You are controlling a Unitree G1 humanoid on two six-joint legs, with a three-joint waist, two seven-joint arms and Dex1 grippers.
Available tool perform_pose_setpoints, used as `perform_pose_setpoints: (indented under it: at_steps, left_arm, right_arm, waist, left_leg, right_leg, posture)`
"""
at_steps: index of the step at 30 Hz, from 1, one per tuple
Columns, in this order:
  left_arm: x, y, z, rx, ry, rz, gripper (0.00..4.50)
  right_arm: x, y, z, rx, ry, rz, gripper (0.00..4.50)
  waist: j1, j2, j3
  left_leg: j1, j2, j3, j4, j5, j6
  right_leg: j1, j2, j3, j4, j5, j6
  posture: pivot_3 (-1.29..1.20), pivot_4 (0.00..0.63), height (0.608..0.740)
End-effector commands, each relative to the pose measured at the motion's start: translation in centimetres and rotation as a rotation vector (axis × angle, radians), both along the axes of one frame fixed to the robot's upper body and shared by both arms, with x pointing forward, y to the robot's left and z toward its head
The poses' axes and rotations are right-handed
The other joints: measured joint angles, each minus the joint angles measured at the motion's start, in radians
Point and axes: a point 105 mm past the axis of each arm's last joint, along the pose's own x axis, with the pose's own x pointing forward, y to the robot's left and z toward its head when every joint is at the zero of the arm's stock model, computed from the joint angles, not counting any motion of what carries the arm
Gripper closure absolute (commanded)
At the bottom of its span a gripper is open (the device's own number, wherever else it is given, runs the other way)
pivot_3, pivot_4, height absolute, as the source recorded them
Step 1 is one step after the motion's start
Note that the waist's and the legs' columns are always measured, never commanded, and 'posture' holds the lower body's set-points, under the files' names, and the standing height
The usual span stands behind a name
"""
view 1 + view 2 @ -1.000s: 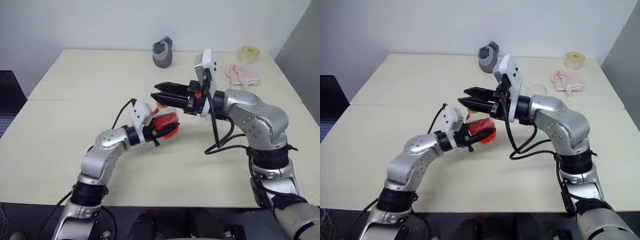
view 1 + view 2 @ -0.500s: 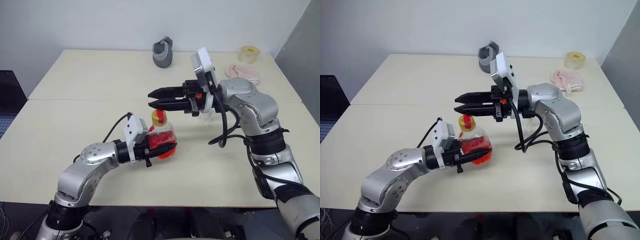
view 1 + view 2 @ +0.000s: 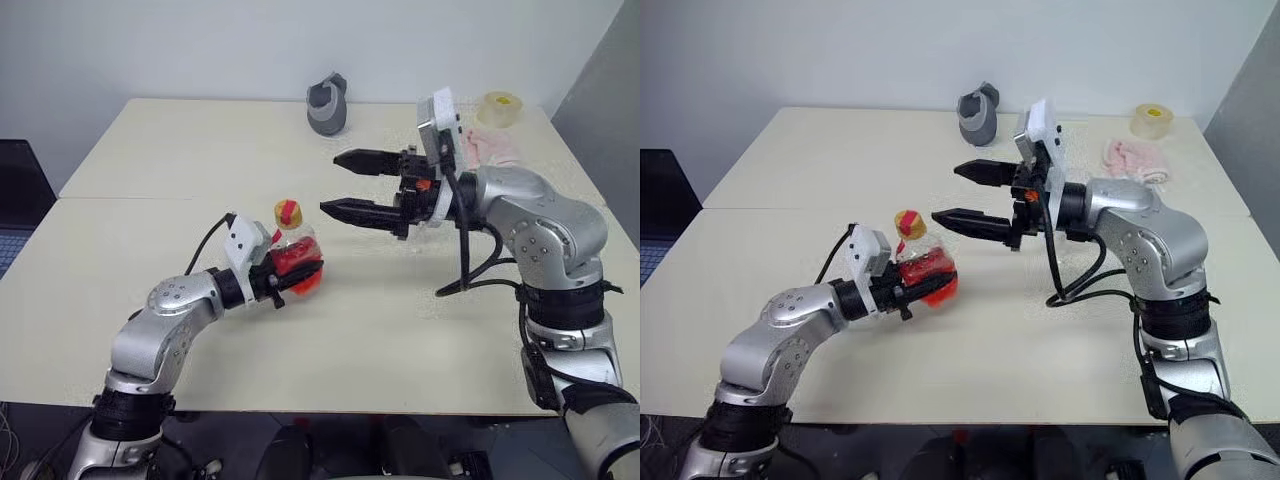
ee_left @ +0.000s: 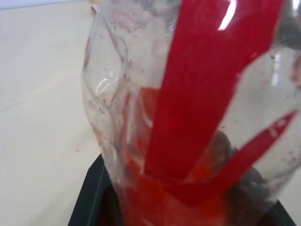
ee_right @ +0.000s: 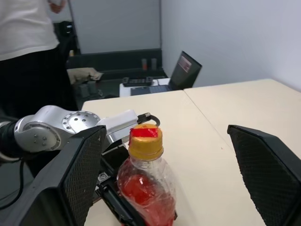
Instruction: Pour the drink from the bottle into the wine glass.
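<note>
My left gripper is shut on the body of the bottle, a small clear one held upright well above the table. The drink is red liquid in its lower half. A yellow cap with a strip of red tape closes the neck. My right gripper is open, pointing sideways at the cap from its right and a little apart from it. In the right wrist view the cap stands between and beyond the two wide fingers. The wine glass is hidden.
At the table's far edge stand a grey object and a roll of tape, with a pink cloth nearby. A laptop sits off the left side. A person in a white top stands beyond the table.
My right gripper was nearly shut at the bottle's cap; it has opened wide and drawn back to the right. My left arm has carried the bottle leftward.
</note>
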Motion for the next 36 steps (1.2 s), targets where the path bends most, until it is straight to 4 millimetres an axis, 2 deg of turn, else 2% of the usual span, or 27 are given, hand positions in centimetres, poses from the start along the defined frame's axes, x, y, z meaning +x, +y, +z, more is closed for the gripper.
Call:
perform_pose_setpoints:
  at_steps: [1,11,21,31,36]
  left_arm:
    - [0.7,-1.3,1.5,-0.017,-0.083,-0.018,2.74]
    - [1.9,-3.9,2.0,-0.052,-0.112,-0.067,2.74]
    - [2.1,-4.4,2.1,-0.059,-0.118,-0.088,2.74]
    - [1.7,-4.4,2.2,-0.063,-0.115,-0.092,2.74]
    - [1.3,-3.9,2.3,-0.062,-0.114,-0.081,2.74]
  right_arm:
    - [-0.3,0.4,1.1,0.033,-0.075,-0.068,0.03]
    - [0.8,1.8,0.7,0.033,-0.127,-0.168,0.03]
    - [1.1,2.8,-0.4,0.015,-0.121,-0.175,0.03]
    - [2.6,2.0,-0.3,0.011,-0.132,-0.246,0.03]
    - [2.7,0.8,0.0,0.006,-0.134,-0.265,0.03]
  waist:
    - [0.002,0.0,0.0]
    - [0.003,0.0,0.0]
    - [0.003,0.0,0.0]
    - [0.002,0.0,0.0]
    - [0.003,0.0,0.0]
  left_leg:
    - [0.0,0.0,0.0,0.0,0.0,0.0]
    - [0.0,0.0,0.0,0.0,0.001,-0.001]
    - [0.0,0.0,0.0,0.0,0.001,-0.001]
    - [0.0,0.0,0.0,0.0,0.001,-0.001]
    - [0.0,0.0,0.0,0.0,0.001,-0.001]
  right_leg:
    - [0.0,0.0,0.0,0.0,0.0,0.0]
    - [0.0,0.0,0.0,0.0,0.0,0.0]
    - [0.0,0.0,0.0,0.0,0.0,0.0]
    - [0.0,0.0,0.0,0.0,0.0,0.0]
    - [0.0,0.0,0.0,0.0,0.0,0.0]
  posture:
    - [0.0,0.15,0.74]
    - [0.0,0.15,0.74]
    - [0.0,0.15,0.74]
    - [0.0,0.15,0.74]
    - [0.0,0.15,0.74]
